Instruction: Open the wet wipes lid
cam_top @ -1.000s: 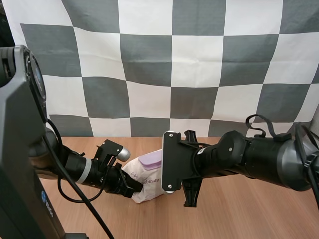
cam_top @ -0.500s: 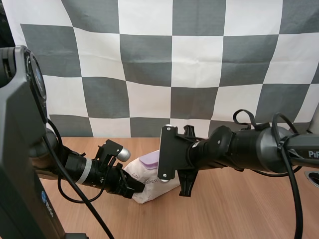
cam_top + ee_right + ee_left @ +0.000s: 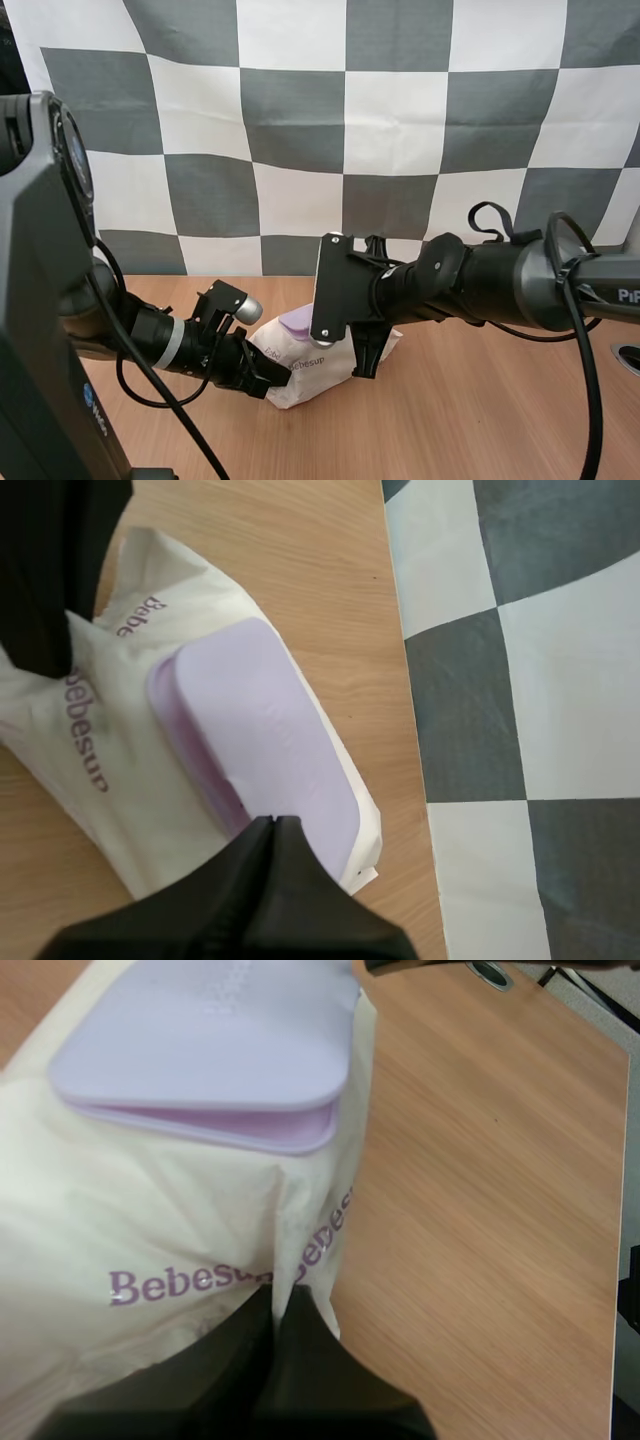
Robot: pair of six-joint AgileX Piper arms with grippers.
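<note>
Black left pincer (image 3: 275, 1305) is clenched on a fold in the printed side of the wet wipes pack (image 3: 150, 1220). Right pincer (image 3: 272, 825) is closed to one wedge with nothing between the tips, which sit at the rim of the lilac lid (image 3: 262, 730); can't tell if they touch. Lid sits slightly ajar on the cream pack, purple "Bebesup" print on the side, wipes inside hidden. Pack rests on the wooden desk (image 3: 480, 1180) between the two arms.
</note>
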